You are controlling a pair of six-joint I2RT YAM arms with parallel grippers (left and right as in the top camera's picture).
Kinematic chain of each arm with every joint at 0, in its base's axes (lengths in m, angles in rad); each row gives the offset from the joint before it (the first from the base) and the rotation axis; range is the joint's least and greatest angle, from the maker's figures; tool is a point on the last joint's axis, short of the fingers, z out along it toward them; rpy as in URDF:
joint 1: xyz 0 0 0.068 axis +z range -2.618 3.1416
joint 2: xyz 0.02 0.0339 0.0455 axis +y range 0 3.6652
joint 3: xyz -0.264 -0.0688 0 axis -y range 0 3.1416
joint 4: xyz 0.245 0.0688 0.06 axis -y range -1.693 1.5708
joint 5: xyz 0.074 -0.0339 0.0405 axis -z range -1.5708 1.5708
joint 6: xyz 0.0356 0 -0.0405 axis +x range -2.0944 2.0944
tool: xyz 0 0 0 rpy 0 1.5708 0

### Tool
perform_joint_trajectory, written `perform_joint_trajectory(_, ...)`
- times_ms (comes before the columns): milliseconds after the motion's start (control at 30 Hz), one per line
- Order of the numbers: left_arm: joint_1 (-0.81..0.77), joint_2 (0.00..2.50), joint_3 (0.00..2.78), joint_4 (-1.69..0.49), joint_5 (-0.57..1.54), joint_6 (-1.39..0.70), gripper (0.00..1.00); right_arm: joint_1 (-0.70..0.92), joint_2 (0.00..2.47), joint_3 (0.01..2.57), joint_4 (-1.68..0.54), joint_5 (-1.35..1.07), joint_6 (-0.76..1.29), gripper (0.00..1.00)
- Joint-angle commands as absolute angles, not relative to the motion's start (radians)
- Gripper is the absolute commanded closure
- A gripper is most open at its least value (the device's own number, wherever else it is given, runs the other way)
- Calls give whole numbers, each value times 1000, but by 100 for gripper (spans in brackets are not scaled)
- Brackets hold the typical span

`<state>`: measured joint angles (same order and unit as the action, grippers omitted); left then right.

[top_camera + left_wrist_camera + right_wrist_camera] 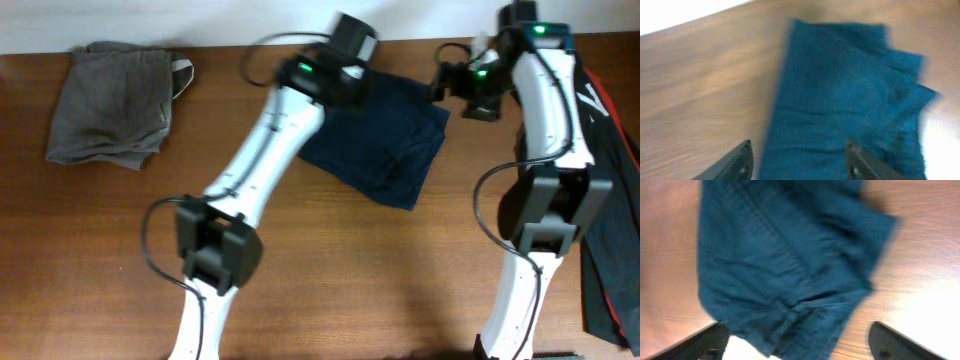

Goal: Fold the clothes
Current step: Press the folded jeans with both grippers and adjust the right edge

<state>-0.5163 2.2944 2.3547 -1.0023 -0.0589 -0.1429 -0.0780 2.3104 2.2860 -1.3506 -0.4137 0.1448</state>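
Observation:
A dark navy denim garment [385, 140] lies folded on the wooden table at the back centre. It also shows in the left wrist view [850, 100] and the right wrist view [785, 265]. My left gripper [799, 160] is open above the garment's left edge, one finger over wood and one over cloth, holding nothing. My right gripper [800, 347] is open wide above the garment's corner, empty. In the overhead view the left gripper [350, 45] hangs at the garment's far left and the right gripper [462, 85] just off its right edge.
A folded grey garment [115, 100] lies at the back left. Dark clothing with a red strip [610, 190] hangs off the right table edge. The white wall runs along the table's far edge [200, 45].

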Motion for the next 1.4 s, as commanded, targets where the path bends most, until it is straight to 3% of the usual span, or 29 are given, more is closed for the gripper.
perform_joint_trajectory(0,-403,2296,2367,-1031,-2,-56,53,2,2300,2280,-1351,-411,129,40)
perform_joint_trajectory(67,-377,2323,2367,-1041,83,-24,67,31,2301,2260,-1341,-378,160,68)
perform_joint_trajectory(133,-366,2350,2367,-1048,151,-6,79,54,2301,2222,-1311,-373,170,83)
perform_joint_trajectory(167,-365,2366,2367,-1051,175,-5,84,62,2301,2201,-1291,-373,171,85)
perform_joint_trajectory(300,-375,2428,2367,-1056,262,2,100,72,2301,2117,-1198,-373,178,85)
perform_joint_trajectory(533,-421,2517,2367,-1060,338,25,100,63,2302,1981,-997,-373,178,83)
perform_joint_trajectory(700,-431,2568,2367,-1079,337,40,100,60,2321,1905,-878,-359,177,75)
perform_joint_trajectory(967,-411,2643,2367,-1115,305,55,100,22,2354,1894,-837,-203,172,83)
perform_joint_trajectory(1267,-380,2647,2369,-1192,211,53,100,-17,2354,1894,-789,-196,146,82)
perform_joint_trajectory(1367,-378,2642,2391,-1219,96,-78,100,-21,2354,1894,-733,-186,147,80)
